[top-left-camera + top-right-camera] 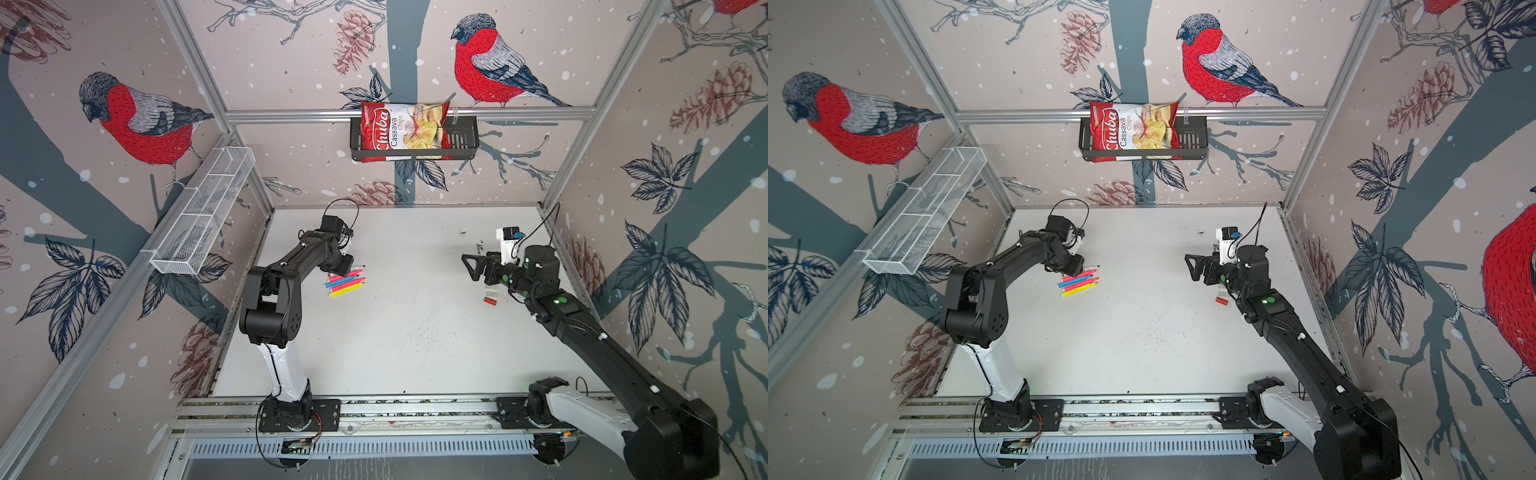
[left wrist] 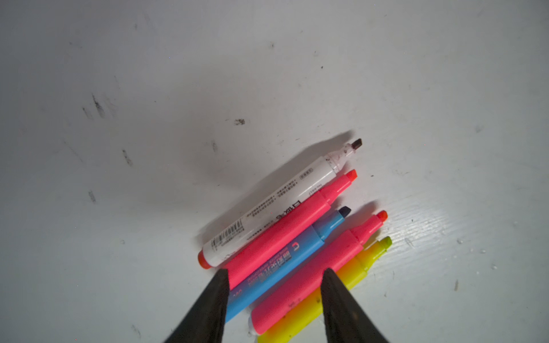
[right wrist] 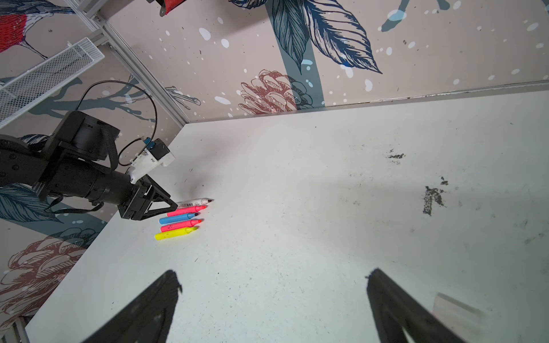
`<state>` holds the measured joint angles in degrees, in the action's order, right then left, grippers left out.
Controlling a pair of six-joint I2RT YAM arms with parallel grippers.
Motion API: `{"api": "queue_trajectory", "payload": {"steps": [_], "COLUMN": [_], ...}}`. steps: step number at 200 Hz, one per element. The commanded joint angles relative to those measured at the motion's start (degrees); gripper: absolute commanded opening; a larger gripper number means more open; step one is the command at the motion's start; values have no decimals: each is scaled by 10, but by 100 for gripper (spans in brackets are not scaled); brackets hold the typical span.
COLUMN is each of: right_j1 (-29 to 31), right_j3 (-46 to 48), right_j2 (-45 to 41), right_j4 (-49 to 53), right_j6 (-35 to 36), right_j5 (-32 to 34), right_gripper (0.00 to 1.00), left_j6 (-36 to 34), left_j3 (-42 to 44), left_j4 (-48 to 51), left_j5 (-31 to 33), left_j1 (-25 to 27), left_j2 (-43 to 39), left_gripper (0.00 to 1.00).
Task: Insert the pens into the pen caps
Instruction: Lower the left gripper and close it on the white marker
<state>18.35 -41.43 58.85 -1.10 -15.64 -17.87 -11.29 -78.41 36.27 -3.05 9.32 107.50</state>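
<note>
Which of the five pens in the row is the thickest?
The white pen at the row's end, beside a pink pen. Only it has a white printed barrel with a red end; the rest are slimmer.

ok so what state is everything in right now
pens: uncapped, lying side by side on the table
pen caps: off, lying on the table apart from the pens
left gripper: open, jaws low astride the pens, nothing lifted
right gripper: open wide, empty
chips bag: propped in the black basket
white mesh basket: mounted, nothing visible inside
</note>
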Motion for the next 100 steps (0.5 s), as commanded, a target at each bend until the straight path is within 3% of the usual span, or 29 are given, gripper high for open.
{"api": "queue_trajectory", "payload": {"steps": [1,100], "right_j1": [1,1], "right_j3": [1,2], "right_j2": [-2,4], "right_j4": [-12,-13], "right_j6": [-4,-2], "right_j5": [9,13], "right_gripper": [100,100], "left_j6": [3,14], "left_j3": [-12,-51], "left_j4": [-1,5], "left_j5": [2,0], "left_j1": [-1,2], "left_j2": [8,53], "left_gripper": [52,50]}}
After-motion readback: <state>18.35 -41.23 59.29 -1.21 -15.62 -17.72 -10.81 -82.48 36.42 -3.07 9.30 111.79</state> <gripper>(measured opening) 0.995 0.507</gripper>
